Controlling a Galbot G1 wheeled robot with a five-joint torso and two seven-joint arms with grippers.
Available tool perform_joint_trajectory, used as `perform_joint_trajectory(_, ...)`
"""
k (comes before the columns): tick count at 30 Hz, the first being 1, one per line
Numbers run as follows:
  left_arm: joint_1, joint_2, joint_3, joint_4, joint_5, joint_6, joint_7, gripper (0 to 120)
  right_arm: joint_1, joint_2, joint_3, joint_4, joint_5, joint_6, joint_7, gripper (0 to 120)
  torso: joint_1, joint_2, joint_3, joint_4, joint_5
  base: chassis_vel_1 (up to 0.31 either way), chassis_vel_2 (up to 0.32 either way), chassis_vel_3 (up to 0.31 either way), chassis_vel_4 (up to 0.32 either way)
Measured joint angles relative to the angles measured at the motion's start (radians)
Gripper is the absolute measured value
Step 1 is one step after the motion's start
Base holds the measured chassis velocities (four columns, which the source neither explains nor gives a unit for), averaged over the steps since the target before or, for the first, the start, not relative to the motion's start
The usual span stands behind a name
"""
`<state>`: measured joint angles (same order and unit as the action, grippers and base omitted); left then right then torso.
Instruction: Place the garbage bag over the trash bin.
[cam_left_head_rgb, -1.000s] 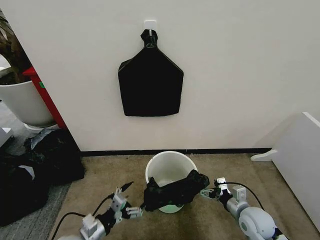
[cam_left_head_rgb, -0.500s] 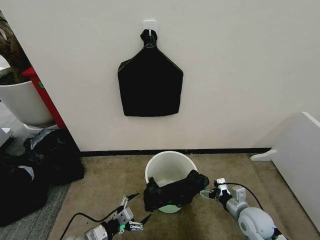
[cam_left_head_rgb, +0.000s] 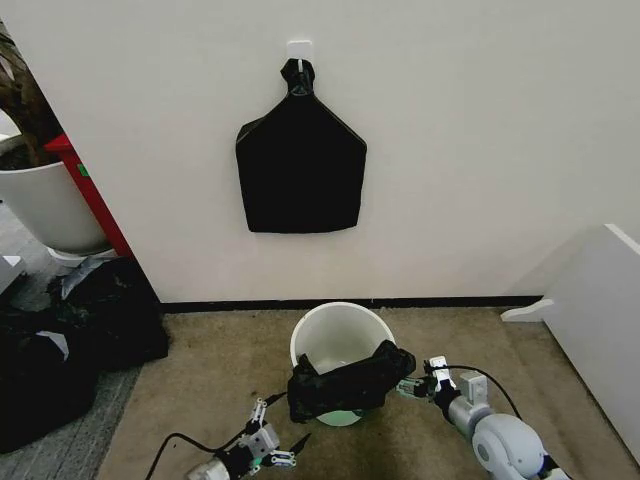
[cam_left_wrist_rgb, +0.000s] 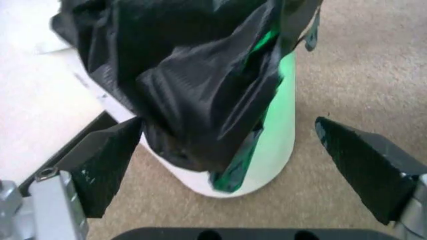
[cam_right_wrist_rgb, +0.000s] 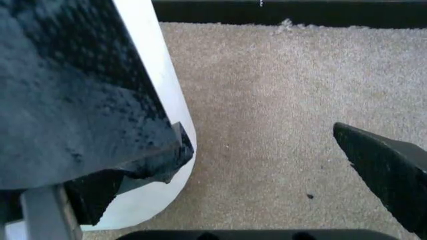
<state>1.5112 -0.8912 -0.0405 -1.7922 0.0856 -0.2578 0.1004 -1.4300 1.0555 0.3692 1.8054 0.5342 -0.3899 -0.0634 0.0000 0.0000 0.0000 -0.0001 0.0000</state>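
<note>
Both grippers have let go: the left gripper (cam_left_head_rgb: 274, 458) has backed away open, the right gripper (cam_left_head_rgb: 412, 386) sits open beside the garbage bag (cam_left_head_rgb: 345, 384), bunched on the trash bin's (cam_left_head_rgb: 340, 330) front rim.

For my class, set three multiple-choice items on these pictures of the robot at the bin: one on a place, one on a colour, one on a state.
1. Where does the garbage bag lie?
A. Bunched over the trash bin's near rim
B. Flat on the carpet
C. On the wall hook

2. What colour is the trash bin?
A. Red
B. White
C. Black

3. How is the left gripper?
A. Shut on the bag
B. Open, off the bag
C. Open, inside the bin

Answers:
1 A, the head view shows the bag draped across the rim nearest the robot.
2 B, its wall and inside are white.
3 B, the left wrist view shows its fingers spread with the bag beyond them.
</note>
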Motion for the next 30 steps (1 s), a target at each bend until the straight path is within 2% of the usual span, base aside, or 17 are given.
perform_joint_trajectory(16,0.020,-0.041,0.005,0.001,0.027,0.001,-0.132,100,-0.002,0.006,-0.003,0.005,-0.005,0.001,0.005,100,0.000,0.000,0.000,0.0002,0.0001,0.000,0.000,0.000,0.000)
perform_joint_trajectory(21,0.062,-0.040,-0.017,-0.061,0.005,-0.008,-0.153,100,-0.002,0.015,-0.009,-0.005,-0.017,-0.001,0.010,100,0.000,0.000,0.000,0.0002,0.0000,0.000,0.000,0.000,0.000)
perform_joint_trajectory(30,0.057,-0.016,-0.032,-0.118,-0.018,-0.002,-0.160,100,0.001,0.014,-0.008,-0.015,-0.021,-0.003,0.011,100,0.000,0.000,0.000,0.0001,0.0000,0.000,0.000,0.000,0.000)
